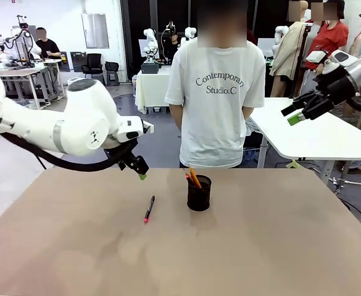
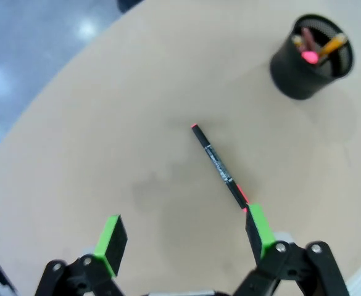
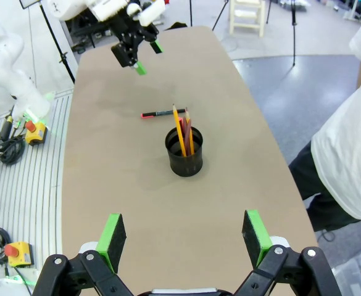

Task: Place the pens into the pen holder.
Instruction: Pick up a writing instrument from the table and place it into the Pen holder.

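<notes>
Hovering above the desk with nothing held, the left claw has its jaws spread wide. Just ahead of it, near one green pad, the black pen lies flat on the surface, its red end nearest the claw. Judged light, stiff and thin; the round barrel may roll or slip, so a pinch across mid-barrel looks soundest, jaws square to its length. Farther out stands the pen holder, already carrying the yellow-orange pen and the dark red pen. The right claw is raised well clear, also wide and holding nothing.
</notes>
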Robot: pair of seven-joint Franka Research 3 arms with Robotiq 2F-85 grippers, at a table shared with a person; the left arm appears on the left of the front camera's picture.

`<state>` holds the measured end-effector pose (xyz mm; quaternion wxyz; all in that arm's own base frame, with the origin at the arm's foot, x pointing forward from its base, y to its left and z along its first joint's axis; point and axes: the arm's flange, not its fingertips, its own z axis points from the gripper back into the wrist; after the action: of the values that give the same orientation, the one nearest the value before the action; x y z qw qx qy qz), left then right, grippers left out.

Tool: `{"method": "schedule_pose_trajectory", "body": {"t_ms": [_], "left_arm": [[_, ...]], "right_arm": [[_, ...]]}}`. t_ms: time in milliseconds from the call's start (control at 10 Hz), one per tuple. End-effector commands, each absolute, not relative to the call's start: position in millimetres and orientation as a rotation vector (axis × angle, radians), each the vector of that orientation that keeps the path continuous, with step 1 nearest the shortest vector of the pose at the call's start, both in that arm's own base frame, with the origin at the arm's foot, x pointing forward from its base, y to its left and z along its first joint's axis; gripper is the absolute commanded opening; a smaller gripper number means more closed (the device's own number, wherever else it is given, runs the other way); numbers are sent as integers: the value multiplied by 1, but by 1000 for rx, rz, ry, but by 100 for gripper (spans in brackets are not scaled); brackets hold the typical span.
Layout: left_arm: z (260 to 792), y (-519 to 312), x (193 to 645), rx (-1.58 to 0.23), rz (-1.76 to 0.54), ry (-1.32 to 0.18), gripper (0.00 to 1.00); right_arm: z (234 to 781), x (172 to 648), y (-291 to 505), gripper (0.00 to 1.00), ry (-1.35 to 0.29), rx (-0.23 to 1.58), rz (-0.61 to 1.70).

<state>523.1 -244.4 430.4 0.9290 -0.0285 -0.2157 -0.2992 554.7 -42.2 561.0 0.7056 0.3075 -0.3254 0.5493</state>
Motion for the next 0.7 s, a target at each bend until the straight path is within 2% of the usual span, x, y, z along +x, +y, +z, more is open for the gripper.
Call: {"method": "schedule_pose_trajectory", "body": {"t_ms": [0, 300, 600], "left_arm": [[429, -278, 538, -34, -559, -347, 100], [406, -300, 553, -28, -484, -216, 100], [387, -310, 562, 49, -439, -183, 100]], "right_arm": [[562, 554, -42, 100, -725, 682, 1221], [562, 554, -42, 100, -725, 682, 1221], [562, 554, -42, 100, -725, 682, 1221]]}}
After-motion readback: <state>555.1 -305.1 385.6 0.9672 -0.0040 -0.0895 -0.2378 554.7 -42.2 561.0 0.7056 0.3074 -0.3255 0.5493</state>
